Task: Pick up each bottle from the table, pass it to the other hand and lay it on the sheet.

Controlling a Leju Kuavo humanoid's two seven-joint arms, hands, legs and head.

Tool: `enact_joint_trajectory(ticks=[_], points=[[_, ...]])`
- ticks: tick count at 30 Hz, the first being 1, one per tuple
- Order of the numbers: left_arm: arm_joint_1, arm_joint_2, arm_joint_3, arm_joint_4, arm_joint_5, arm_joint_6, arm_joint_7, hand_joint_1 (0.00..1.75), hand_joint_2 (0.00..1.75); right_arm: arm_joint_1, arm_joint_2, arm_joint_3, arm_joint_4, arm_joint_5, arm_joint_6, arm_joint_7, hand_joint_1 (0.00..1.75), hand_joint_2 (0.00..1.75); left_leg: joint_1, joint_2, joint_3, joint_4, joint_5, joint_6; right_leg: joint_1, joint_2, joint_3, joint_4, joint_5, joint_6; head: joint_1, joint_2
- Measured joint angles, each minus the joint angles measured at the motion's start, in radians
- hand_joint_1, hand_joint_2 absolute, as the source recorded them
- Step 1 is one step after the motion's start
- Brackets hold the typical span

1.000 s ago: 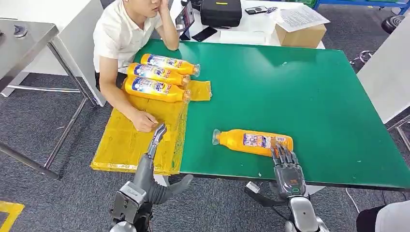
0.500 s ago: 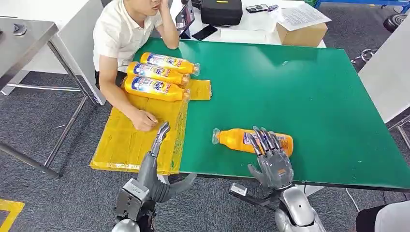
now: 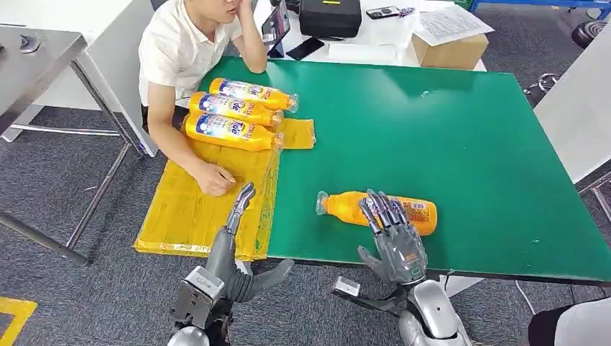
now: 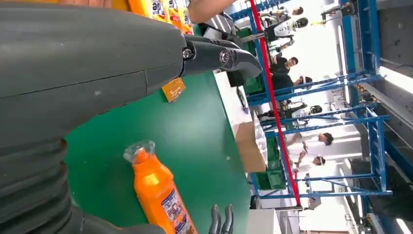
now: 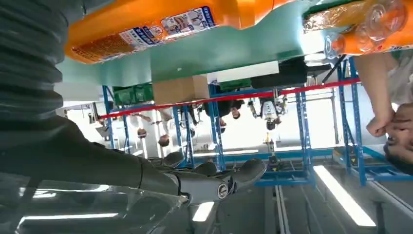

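An orange bottle [image 3: 346, 208] lies on its side near the front edge of the green table [image 3: 447, 137], its cap end pointing toward the yellow sheet [image 3: 184, 213]. My right hand [image 3: 393, 236] hovers at the bottle's label, fingers spread and reaching over it, holding nothing. The right wrist view shows the same bottle [image 5: 146, 24] close beyond the palm. My left hand [image 3: 235, 214] is stretched out flat over the sheet's near right edge, empty. From the left wrist view, the bottle [image 4: 158, 195] is seen across the green top. Three more orange bottles [image 3: 234, 109] lie side by side at the sheet's far end.
A person sits at the table's left side, forearm and fist [image 3: 214, 179] resting on the sheet just ahead of my left hand. A cardboard box [image 3: 448, 52] and a black case [image 3: 329, 18] stand on a white table beyond. A metal table [image 3: 36, 54] stands at far left.
My right hand has risen from the table's front edge and moved forward over the bottle, then drifted slightly left. The bottle and my left hand have stayed put.
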Motion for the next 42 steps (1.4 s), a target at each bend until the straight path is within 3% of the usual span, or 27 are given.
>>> enact_joint_trajectory(ticks=[6, 9, 38, 42], points=[[0.004, 0.000, -0.001, 0.000, 0.003, 0.000, 0.000, 0.00, 1.75, -0.023, -0.043, -0.004, 0.021, 0.043, 0.000, 0.246, 0.00, 1.75, -0.001, 0.000, 0.000, 0.000, 0.000, 0.000, -0.001, 0.000, 0.000, 0.000, 0.000, 0.000, 0.000, 0.000], [0.009, 0.001, -0.002, 0.000, 0.003, 0.003, 0.000, 0.00, 1.75, -0.040, -0.082, -0.014, 0.034, 0.044, 0.000, 0.283, 0.00, 1.75, -0.001, -0.001, 0.000, 0.000, 0.000, 0.000, -0.001, 0.000, 0.000, 0.000, 0.000, 0.000, 0.000, 0.000], [0.013, 0.001, -0.009, 0.000, 0.003, -0.001, 0.000, 0.00, 1.75, -0.078, -0.143, -0.037, 0.083, 0.043, 0.000, 0.305, 0.00, 1.75, -0.001, -0.002, -0.001, 0.000, 0.000, 0.000, 0.000, 0.000, 0.000, 0.000, 0.000, 0.000, 0.000, 0.000], [0.011, 0.002, -0.010, 0.000, 0.007, -0.008, 0.001, 0.00, 1.75, -0.113, -0.146, -0.049, 0.150, -0.027, 0.000, 0.251, 0.00, 1.75, -0.001, -0.002, -0.001, 0.000, 0.000, 0.000, -0.001, 0.000, 0.000, 0.000, 0.000, 0.000, 0.000, 0.000]])
